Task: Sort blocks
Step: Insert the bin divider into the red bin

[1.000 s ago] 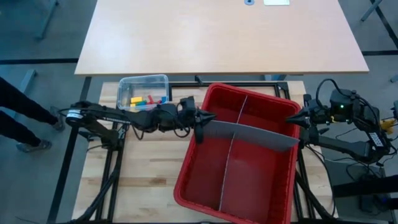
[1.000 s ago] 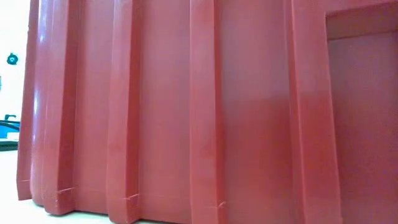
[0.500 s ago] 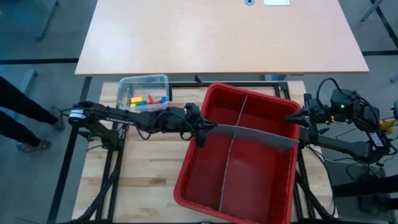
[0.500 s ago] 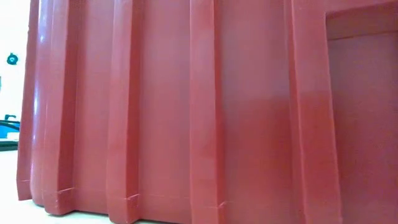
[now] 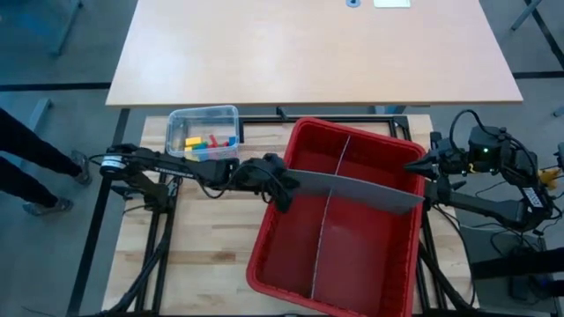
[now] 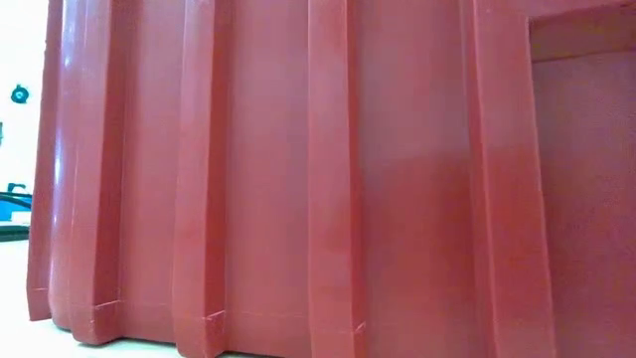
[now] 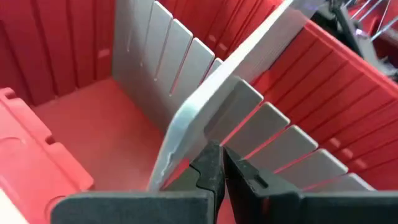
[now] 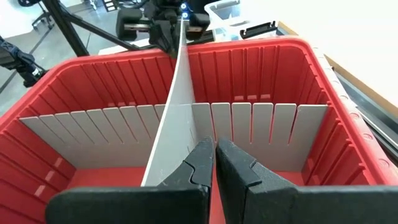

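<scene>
The coloured blocks [image 5: 207,141] lie in a small clear tub [image 5: 204,114] at the table's far left; no gripper touches them. A long grey divider panel [image 5: 352,189] spans the red bin [image 5: 388,282] from its left wall to its right wall, face tilted. It crosses a second, slotted grey divider [image 5: 324,229] that stands lengthwise in the bin. My left gripper [image 5: 284,187] is shut on nothing, beside the panel's left end. My right gripper [image 5: 425,187] is shut on nothing, near its right end. My left gripper has nothing between its two fingers, coming level from the table's left, along the panel. The panel runs away from the fingers over the bin, tilted. My right gripper has nothing between its two fingers, coming level from the table's right, along the panel. The panel stands nearly on edge and runs to the left gripper [image 8: 166,28].
The red bin fills the low view [image 6: 328,179] and stands askew on the table's middle and right. A light wooden table [image 5: 308,53] stands beyond the far edge. A person's legs [image 5: 26,167] show at the left.
My left gripper has gone a little toward the table's near edge and turned about its wrist, still shut and empty. The panel's right end has stayed in place.
</scene>
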Robot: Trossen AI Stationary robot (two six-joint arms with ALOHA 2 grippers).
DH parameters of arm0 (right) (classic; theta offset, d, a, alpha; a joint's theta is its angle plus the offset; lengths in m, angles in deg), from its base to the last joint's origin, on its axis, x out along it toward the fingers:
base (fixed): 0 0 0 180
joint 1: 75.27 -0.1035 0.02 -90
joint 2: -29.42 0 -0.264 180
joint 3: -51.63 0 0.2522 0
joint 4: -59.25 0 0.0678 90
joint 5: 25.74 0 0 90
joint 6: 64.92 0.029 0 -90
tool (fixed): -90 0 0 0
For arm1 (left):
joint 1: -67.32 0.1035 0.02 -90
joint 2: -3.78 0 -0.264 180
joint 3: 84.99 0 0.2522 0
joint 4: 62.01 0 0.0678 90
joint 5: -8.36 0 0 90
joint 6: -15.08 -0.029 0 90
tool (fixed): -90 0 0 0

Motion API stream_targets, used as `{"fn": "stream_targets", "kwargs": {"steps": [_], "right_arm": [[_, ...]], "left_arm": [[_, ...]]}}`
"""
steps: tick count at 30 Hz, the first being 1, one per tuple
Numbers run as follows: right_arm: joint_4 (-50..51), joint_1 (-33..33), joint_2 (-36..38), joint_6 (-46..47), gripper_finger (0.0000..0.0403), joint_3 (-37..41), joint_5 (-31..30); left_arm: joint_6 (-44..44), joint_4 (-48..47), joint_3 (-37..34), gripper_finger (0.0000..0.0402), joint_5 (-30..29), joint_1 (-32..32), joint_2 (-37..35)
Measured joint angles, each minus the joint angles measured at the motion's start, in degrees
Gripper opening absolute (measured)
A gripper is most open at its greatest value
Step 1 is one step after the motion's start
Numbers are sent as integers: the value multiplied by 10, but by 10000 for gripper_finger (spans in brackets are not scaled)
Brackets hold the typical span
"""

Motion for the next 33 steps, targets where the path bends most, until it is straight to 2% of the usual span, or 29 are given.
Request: {"fn": "stream_targets", "kwargs": {"steps": [6, 12, 21, 33], "right_arm": [[0, 0, 0, -2, 0, 0, 0], [-1, 0, 0, -2, 0, 0, 0], [-1, 0, 0, -2, 0, 2, -1], [-1, 0, 0, 1, 0, 3, -10]], "left_arm": [[3, 36, 0, 0, 1, -13, 0], [4, 18, 0, 0, -3, -16, 0], [0, -16, 1, 0, -57, -8, -1], [-1, -18, 1, 0, -68, 18, 0]]}}
